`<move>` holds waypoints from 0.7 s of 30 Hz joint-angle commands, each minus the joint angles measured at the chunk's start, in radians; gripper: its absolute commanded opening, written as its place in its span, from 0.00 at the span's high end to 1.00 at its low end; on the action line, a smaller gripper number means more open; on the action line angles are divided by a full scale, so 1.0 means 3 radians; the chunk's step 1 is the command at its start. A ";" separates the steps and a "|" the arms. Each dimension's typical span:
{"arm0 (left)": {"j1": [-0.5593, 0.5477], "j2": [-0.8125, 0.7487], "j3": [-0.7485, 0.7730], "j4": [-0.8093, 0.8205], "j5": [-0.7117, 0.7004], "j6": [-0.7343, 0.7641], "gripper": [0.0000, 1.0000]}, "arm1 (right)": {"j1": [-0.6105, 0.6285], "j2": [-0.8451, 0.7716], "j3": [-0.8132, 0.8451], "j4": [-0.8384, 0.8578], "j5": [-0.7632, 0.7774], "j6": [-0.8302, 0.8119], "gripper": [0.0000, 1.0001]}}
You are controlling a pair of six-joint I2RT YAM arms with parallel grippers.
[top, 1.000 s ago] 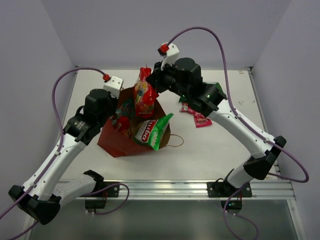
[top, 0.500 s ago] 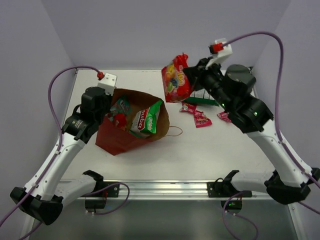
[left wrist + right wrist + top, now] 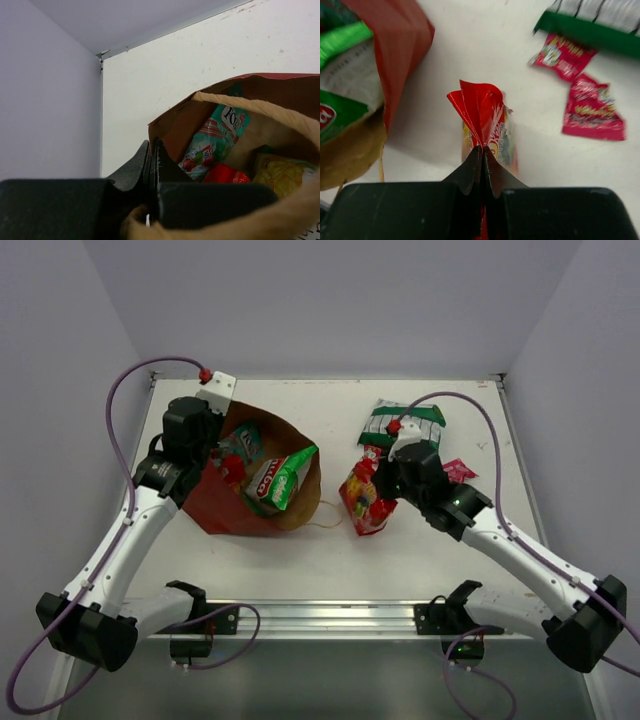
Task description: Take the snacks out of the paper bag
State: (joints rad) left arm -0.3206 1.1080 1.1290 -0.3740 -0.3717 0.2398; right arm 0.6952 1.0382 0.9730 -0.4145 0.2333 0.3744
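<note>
The left gripper (image 3: 151, 150) has its 2 fingers pressed together on the rim of the paper bag (image 3: 232, 512), with a fold of tan paper pinched between them. Past those fingertips, inside the open mouth, lie a teal packet (image 3: 212, 140), a red packet (image 3: 225, 174) and a yellowish packet (image 3: 282, 172). A green chip bag (image 3: 281, 478) sticks out of the mouth.

The right gripper (image 3: 482, 156) is clamped tight on the crimped top of a red candy bag (image 3: 481, 107). The candy bag hangs beyond the fingertips, outside the paper bag and just beside it. I cannot tell whether its lower end touches the table (image 3: 420, 550).

In the right wrist view the paper bag's wall is to the left of these fingers. Ahead and to their right lie the near wrapper (image 3: 592, 107), the far wrapper (image 3: 562, 57) and, farthest, a striped multipack (image 3: 600, 22).
</note>
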 commanded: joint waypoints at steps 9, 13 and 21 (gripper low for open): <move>0.0046 -0.0139 0.0056 0.0577 0.1065 0.0234 1.00 | 0.0029 0.0006 0.0145 0.0018 0.0464 0.0700 0.22; 0.0041 -0.0160 -0.0020 0.0439 0.1071 0.0101 1.00 | 0.0040 -0.0050 0.0601 -0.0285 0.0425 0.0751 0.01; 0.0026 -0.0134 0.0041 0.0286 0.1004 -0.0150 1.00 | 0.0433 0.0573 0.1184 -0.0168 -0.0306 0.1415 0.01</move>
State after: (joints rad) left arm -0.3141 1.0946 1.1145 -0.3305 -0.0769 0.2398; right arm 0.7708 1.0958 1.2701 -0.4583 0.2306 0.6827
